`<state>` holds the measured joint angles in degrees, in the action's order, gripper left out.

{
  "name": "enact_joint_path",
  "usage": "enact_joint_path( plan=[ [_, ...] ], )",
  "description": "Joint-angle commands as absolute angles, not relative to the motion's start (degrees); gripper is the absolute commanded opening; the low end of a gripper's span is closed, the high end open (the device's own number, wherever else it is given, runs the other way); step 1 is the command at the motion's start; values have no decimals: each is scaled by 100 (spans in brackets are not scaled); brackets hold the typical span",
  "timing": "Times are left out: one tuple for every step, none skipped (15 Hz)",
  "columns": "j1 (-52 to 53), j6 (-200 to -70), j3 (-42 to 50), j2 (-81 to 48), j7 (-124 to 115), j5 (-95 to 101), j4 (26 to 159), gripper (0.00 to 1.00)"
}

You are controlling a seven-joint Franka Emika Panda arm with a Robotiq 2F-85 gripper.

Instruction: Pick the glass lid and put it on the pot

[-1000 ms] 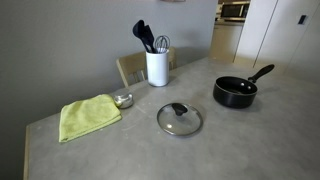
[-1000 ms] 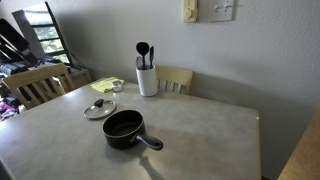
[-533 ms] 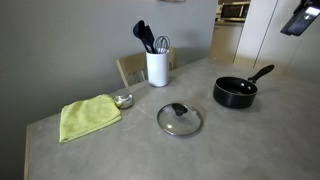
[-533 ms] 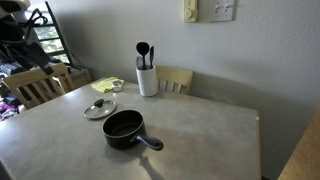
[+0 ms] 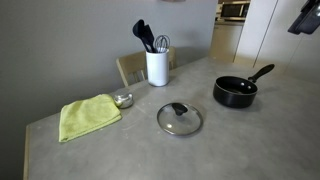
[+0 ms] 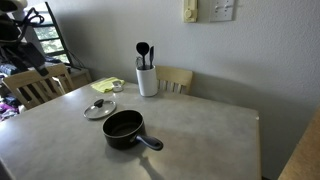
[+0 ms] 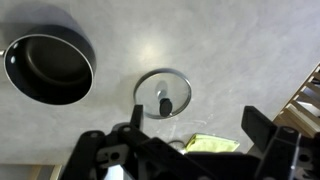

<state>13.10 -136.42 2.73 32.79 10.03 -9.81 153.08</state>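
Note:
The glass lid (image 5: 179, 119) lies flat on the grey table, a clear disc with a metal rim and a black knob. It also shows in an exterior view (image 6: 99, 108) and in the wrist view (image 7: 163, 93). The pot (image 5: 236, 91), black with a long straight handle, stands apart from the lid; it also shows in an exterior view (image 6: 126, 128) and at the left of the wrist view (image 7: 48, 68). My gripper (image 7: 195, 125) is open and empty, high above the table, with the lid below it. A dark part of the arm (image 5: 305, 17) shows at the top right corner.
A white utensil holder (image 5: 157, 66) with black utensils stands at the back. A green cloth (image 5: 88, 116) and a small metal bowl (image 5: 123, 100) lie beside the lid. A wooden chair (image 6: 175, 79) stands behind the table (image 5: 250, 140).
The dark arm part entered the top right corner of an exterior view half a second ago and has shifted slightly since. Lid and pot have not moved.

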Motion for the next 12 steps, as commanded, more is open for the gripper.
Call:
enact_joint_path(
  plan=[
    [1460,-12919,418,2523,1440,-1295,14743,100],
    [1455,-12753,401,2323,1529,-1317,14587,100],
    [1469,-12600,390,2088,1659,-1359,14392,100],
    [1478,-12494,364,1798,1801,-1401,14182,100],
    [1454,-12369,316,1553,1906,-1409,13964,100],
    [1434,-12392,259,1259,2002,-1422,13772,100],
    [1404,-12383,195,991,2052,-1430,13563,100],
    [1379,-12473,118,726,2084,-1438,13392,100],
    [1343,-12544,27,473,2020,-1425,13229,100],
    [1299,-12679,-75,254,1864,-1380,13114,100],
    [1278,-12856,-165,61,1751,-1404,13038,100],
    [1252,-13060,-251,-134,1666,-1395,12982,100]
  ],
)
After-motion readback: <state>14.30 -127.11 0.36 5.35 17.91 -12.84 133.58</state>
